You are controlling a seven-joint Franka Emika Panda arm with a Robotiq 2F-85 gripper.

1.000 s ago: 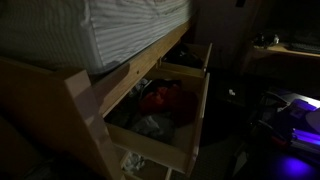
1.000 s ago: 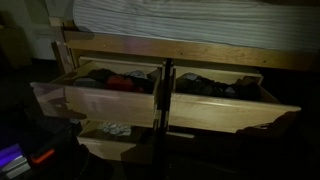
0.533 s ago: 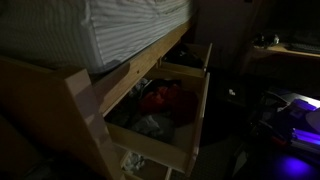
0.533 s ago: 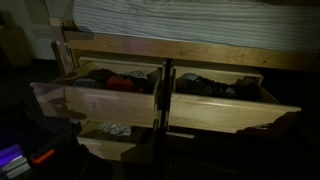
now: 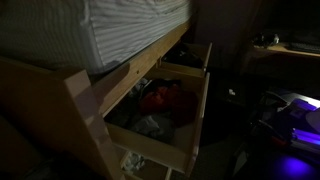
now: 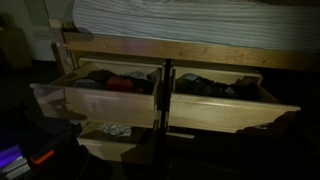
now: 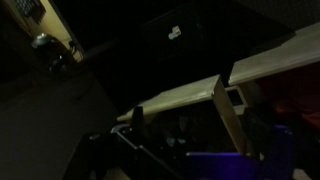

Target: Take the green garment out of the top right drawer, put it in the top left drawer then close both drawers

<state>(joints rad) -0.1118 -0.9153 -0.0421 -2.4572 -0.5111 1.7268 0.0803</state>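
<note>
Both top drawers stand pulled out of the pale wood bed frame. In an exterior view the top left drawer (image 6: 100,102) holds dark and red clothes, and the top right drawer (image 6: 230,108) holds dark clothes. From the side, a drawer (image 5: 165,140) shows a red garment (image 5: 160,99) and grey cloth. I cannot pick out a green garment in this dim light. The arm is at the edge of both exterior views. The wrist view is very dark; only dim shapes of my gripper (image 7: 140,140) show low in it, and I cannot make out the jaws.
A lower drawer (image 6: 110,142) under the top left one is also open, with pale cloth inside. A striped mattress (image 6: 190,20) lies on the frame. Pale wood boards (image 7: 200,90) cross the wrist view. The purple-lit arm (image 5: 295,120) sits beside the bed.
</note>
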